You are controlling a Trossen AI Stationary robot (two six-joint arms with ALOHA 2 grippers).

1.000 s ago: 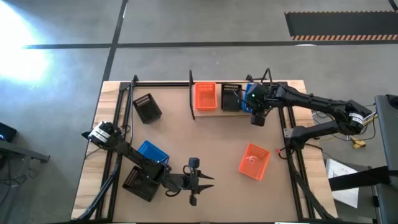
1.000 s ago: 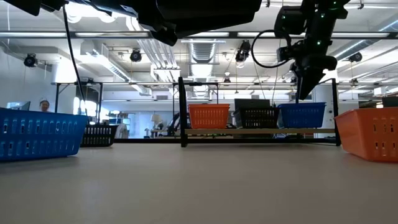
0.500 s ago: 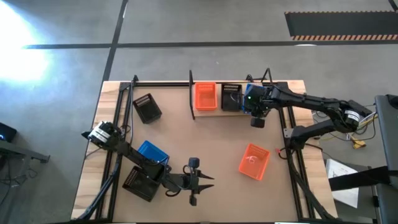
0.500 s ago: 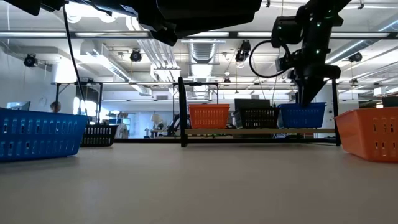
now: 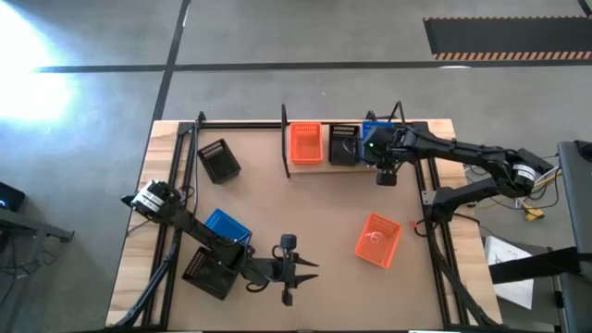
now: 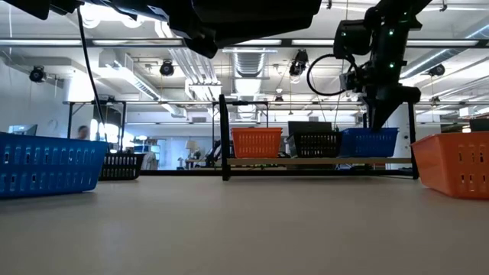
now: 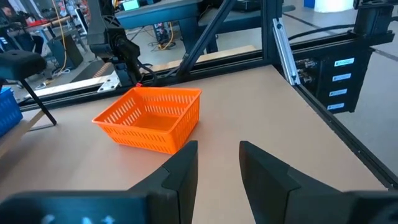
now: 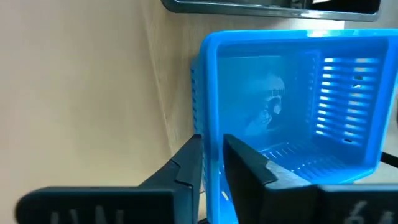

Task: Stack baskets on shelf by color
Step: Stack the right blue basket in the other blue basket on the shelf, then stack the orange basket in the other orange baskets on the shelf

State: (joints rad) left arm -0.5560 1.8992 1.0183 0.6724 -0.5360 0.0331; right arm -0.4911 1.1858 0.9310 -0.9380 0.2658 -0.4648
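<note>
On the light wooden shelf with black metal end frames (image 5: 319,167) at the table's far edge, three small perforated plastic baskets sit in a row: orange basket (image 5: 305,142), black basket (image 5: 343,145), blue basket (image 5: 373,132) at the shelf's right end. Right gripper (image 5: 383,157) is down at that blue basket (image 8: 292,106); right wrist view shows its two dark fingers (image 8: 186,167) straddling the basket's near wall, one outside, one inside, close together and clamped on the blue basket's rim. Low view shows the same gripper (image 6: 380,122) pointing down into the blue basket (image 6: 370,142).

Left gripper (image 5: 289,268) is held above the table near the table's front edge, well apart from the shelf; its fingers (image 7: 180,171) stand a little apart with nothing between them.

Loose baskets on the wooden tabletop (image 5: 305,213): a second orange basket (image 5: 378,240) front right, a second black basket (image 5: 219,160) back left, a second blue basket (image 5: 228,228) front left with a third black basket (image 5: 208,270) just beside it, partly under the left arm.
</note>
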